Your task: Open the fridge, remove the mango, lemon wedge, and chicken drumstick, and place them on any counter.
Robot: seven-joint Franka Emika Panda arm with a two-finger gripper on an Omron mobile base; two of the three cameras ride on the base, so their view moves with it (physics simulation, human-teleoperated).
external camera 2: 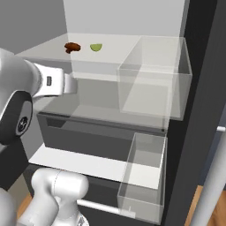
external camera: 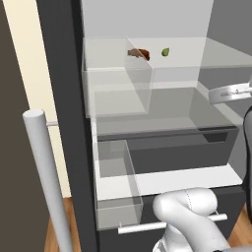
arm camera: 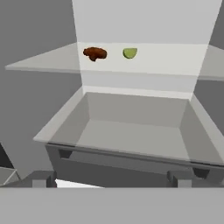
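Chicken drumstick point(arm camera: 95, 53) and lemon wedge point(arm camera: 130, 53) side by side on the upper glass shelf point(arm camera: 175, 61), well back toward its rear edge, apart from each other, drumstick on the left in the hand view. No round orange fruit to be made out on that shelf or in the clear bin point(arm camera: 131, 135) below it. Fridge point(external camera: 64, 98) standing open, door swung wide, its silver bar handle point(external camera: 44, 172) close to the left base camera. Clear door bins point(external camera 2: 154, 79) hanging at the right of the right base view.

Gripper point(arm camera: 111, 179) high at the front of the fridge, looking in over the bin's front lip toward the two foods; fingertips point(arm camera: 43, 178) showing far apart at the bottom of the hand view, so jaws spread and nothing between them.

Step in hand, by the look of it: reaching in for the next food, opening done. Next move calls for lifting above the shelf's front edge, driving deep toward the back, then dropping on one small piece. Lemon wedge tiny, so careful centring needed; worktop placement to follow.
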